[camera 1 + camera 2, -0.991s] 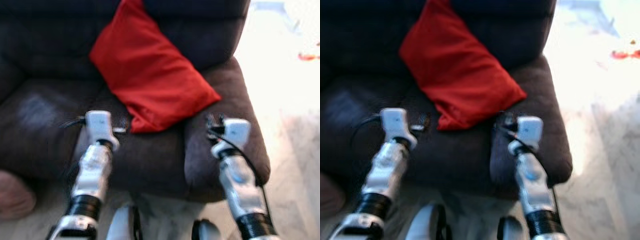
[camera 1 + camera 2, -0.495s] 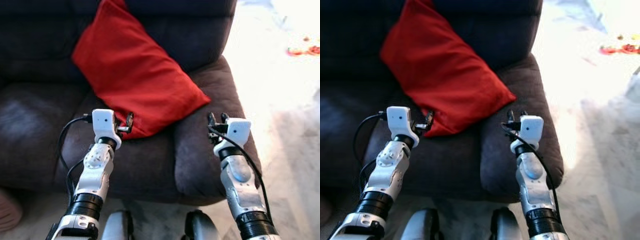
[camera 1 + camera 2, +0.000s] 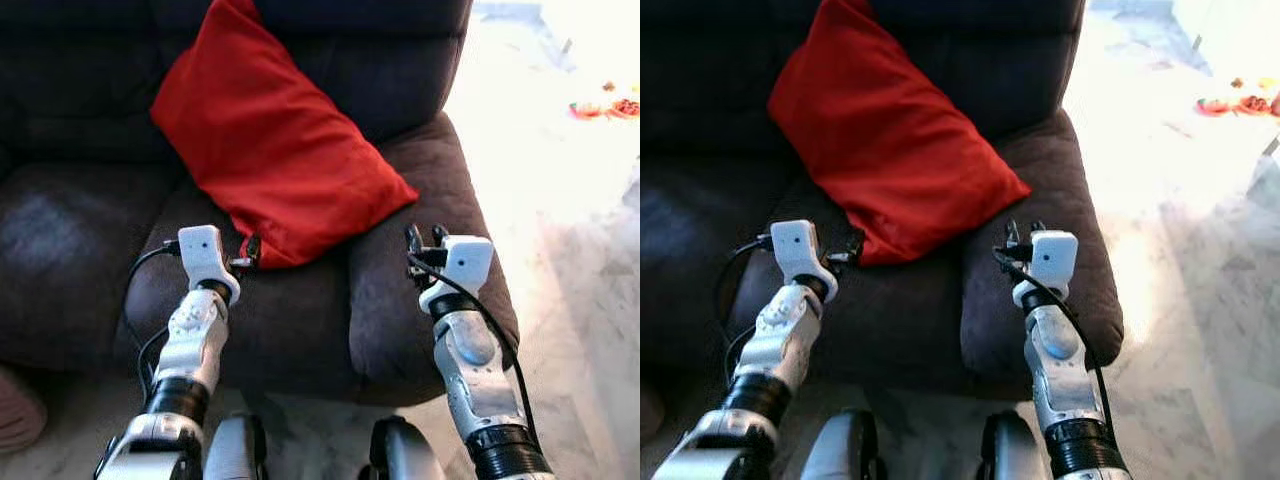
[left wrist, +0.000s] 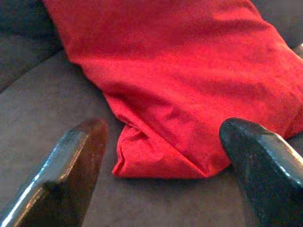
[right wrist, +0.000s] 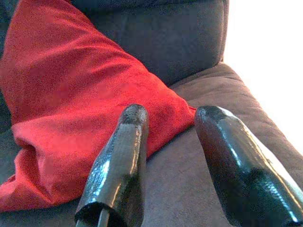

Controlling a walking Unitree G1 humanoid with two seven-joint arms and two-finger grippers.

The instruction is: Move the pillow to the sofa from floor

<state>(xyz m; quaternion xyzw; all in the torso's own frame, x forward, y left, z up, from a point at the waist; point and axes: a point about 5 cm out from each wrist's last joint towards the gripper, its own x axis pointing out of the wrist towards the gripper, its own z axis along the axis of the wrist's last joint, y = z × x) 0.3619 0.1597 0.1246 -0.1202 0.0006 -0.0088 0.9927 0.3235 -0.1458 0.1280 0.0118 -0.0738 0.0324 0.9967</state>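
— Where is the red pillow (image 3: 275, 140)?
— On the dark sofa (image 3: 90, 230), leaning against its backrest.
— And the grippers?
— The left gripper (image 4: 161, 156) is spread wide before the pillow's lower corner, holding nothing. The right gripper (image 5: 170, 156) hovers over the right seat cushion, fingers parted.

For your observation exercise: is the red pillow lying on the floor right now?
No. The red pillow rests on the sofa, leaning against its backrest, with the left hand open just in front of its lower corner.
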